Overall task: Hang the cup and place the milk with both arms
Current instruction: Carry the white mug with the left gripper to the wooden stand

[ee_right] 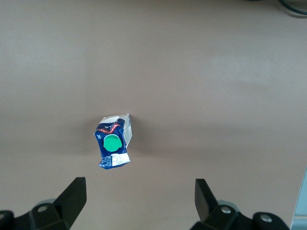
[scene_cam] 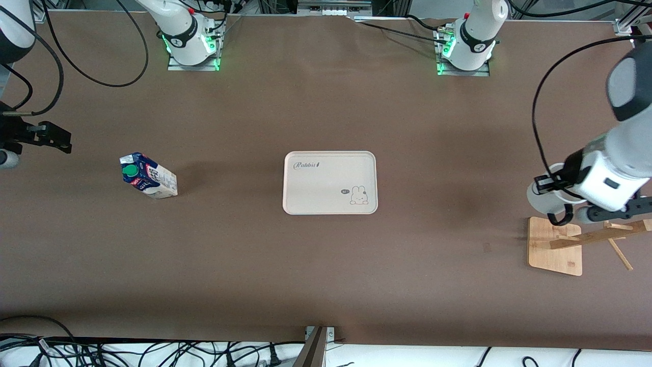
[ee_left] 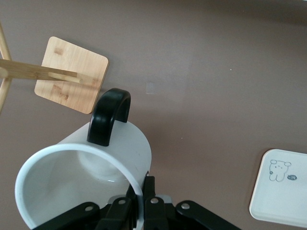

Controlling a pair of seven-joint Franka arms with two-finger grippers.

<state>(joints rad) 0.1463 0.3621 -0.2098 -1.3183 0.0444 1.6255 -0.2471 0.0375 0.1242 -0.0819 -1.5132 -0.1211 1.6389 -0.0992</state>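
Left gripper (ee_left: 139, 211) clamped on cup (ee_left: 81, 182) rim may miss rack (scene_cam: 555, 247) peg; right gripper (ee_right: 139, 201) open over milk (ee_right: 113, 142).

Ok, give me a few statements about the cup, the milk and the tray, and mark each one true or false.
1. The left tool is shut on the cup. True.
2. The milk stands on the tray. False: it stands on the table, toward the right arm's end.
3. The right tool is open above the milk. True.
4. The cup hangs on the wooden rack. False: it is held above the rack.
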